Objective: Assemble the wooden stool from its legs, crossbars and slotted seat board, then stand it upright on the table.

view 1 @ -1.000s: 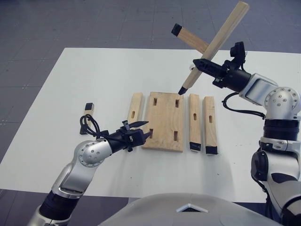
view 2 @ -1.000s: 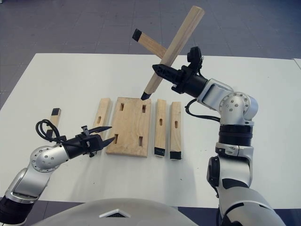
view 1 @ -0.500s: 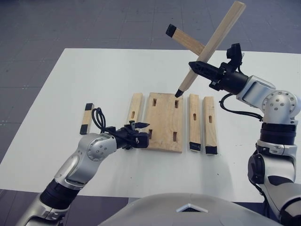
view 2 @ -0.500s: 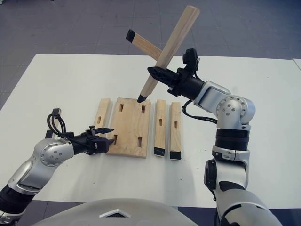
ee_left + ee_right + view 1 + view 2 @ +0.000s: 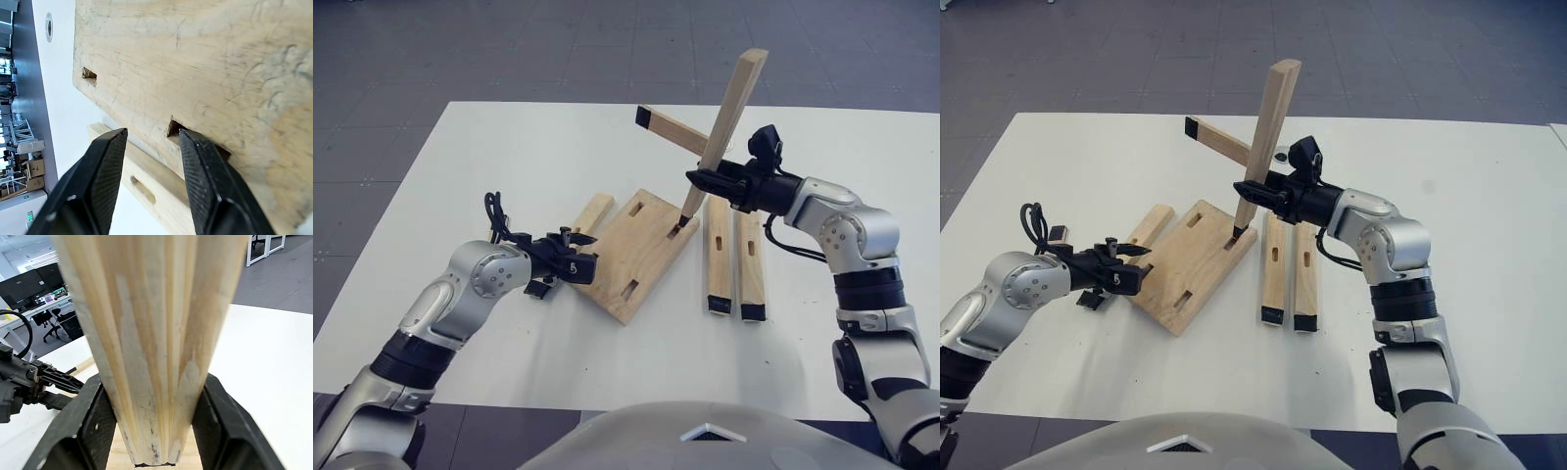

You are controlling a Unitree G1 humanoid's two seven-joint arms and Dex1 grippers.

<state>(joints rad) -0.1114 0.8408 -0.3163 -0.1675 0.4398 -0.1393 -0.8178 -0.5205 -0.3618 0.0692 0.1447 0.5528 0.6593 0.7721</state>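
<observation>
Stock as I see it from the console, largest first:

- Table (image 5: pixel 509 147): one, white top.
- Seat board (image 5: pixel 636 250): one, pale bare wood. It lies near the table's middle, turned cornerwise, with four slots through it.
- Crossed assembly: one. A long square leg (image 5: pixel 729 122) stands nearly upright with a shorter crossbar (image 5: pixel 675 127) through it. The crossbar's black-capped end points far and left. The leg's dark lower tip sits at the board's far right slot (image 5: pixel 677 231).
- Loose legs: two, flat and side by side just right of the board, the inner leg (image 5: pixel 717 250) and the outer leg (image 5: pixel 749 259). Each has one slot and a black cap on its near end.
- Slotted bar (image 5: pixel 595 211): one, lying against the board's far left edge.
- Short piece (image 5: pixel 1056 233): one, black-tipped, at the far left beyond my left arm.
- Right gripper (image 5: pixel 705 181): clenched on the upright leg, low down, just above the board.
- Left gripper (image 5: pixel 585 253): fingers spread, at the board's left edge. One finger (image 5: pixel 205 181) lies over a slot. I cannot tell whether they touch the wood.
- Writing: one small white printed mark on the left gripper's housing
</observation>
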